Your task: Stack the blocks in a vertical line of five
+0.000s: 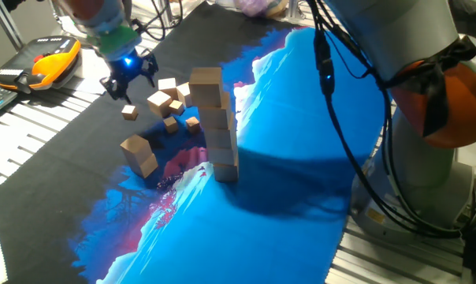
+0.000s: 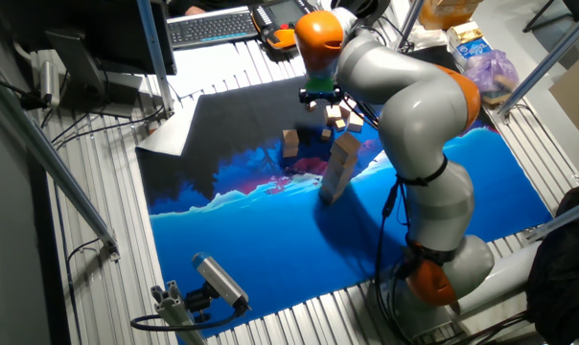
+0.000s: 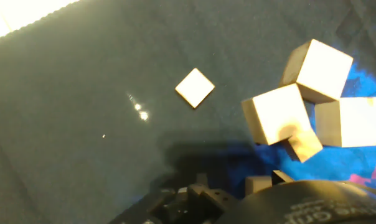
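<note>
I saw the small block [image 3: 195, 87] alone on the dark surface [image 3: 82, 93], left of the tower [image 1: 217, 126]. It looked light and hard, so I'd pinch 2 flat sides. My fingers [image 1: 128, 77] were apart.

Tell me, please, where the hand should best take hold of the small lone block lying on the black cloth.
Come from straight above onto the lone block and close on two opposite flat sides. It sits apart from the cluster, turned diagonally in the hand view, so the hand probably must rotate to match.
</note>
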`<state>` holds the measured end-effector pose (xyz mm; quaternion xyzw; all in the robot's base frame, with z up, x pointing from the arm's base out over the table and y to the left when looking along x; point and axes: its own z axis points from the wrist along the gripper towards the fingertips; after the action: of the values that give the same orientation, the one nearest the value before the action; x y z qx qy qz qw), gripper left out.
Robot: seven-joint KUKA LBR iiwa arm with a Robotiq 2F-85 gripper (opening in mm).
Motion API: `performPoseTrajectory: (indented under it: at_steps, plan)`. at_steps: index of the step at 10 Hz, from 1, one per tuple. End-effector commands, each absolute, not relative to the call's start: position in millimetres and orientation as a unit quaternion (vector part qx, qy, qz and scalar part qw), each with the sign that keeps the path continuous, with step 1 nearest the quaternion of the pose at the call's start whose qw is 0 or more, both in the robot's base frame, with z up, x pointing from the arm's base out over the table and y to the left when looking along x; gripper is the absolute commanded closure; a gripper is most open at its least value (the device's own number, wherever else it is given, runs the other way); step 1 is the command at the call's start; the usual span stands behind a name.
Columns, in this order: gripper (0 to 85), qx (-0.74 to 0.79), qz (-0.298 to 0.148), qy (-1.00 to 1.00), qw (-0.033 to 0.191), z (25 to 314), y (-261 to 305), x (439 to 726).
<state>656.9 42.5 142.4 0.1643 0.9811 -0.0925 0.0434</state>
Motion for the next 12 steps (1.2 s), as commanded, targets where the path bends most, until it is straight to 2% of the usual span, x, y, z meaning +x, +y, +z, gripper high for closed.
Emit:
performPoseTrajectory:
  at_steps: [1, 2, 3, 5, 7, 8, 10, 11, 12]
  plan:
    - [34.0, 0.139, -0.09, 0.985, 0.044, 142, 41, 656]
    - [34.0, 0.123, -0.096, 0.986, 0.051, 140, 36, 654]
    - [17.0, 0.115, -0.095, 0.987, 0.053, 137, 31, 652]
    - [17.0, 0.103, -0.098, 0.988, 0.057, 135, 24, 649]
    - [17.0, 0.092, -0.082, 0.991, 0.052, 135, 24, 649]
    - [34.0, 0.097, -0.063, 0.992, 0.045, 135, 24, 649]
    - [34.0, 0.093, -0.043, 0.995, 0.016, 135, 24, 649]
    - [34.0, 0.083, -0.034, 0.996, 0.015, 135, 24, 649]
    - [34.0, 0.075, -0.032, 0.996, 0.023, 135, 24, 649]
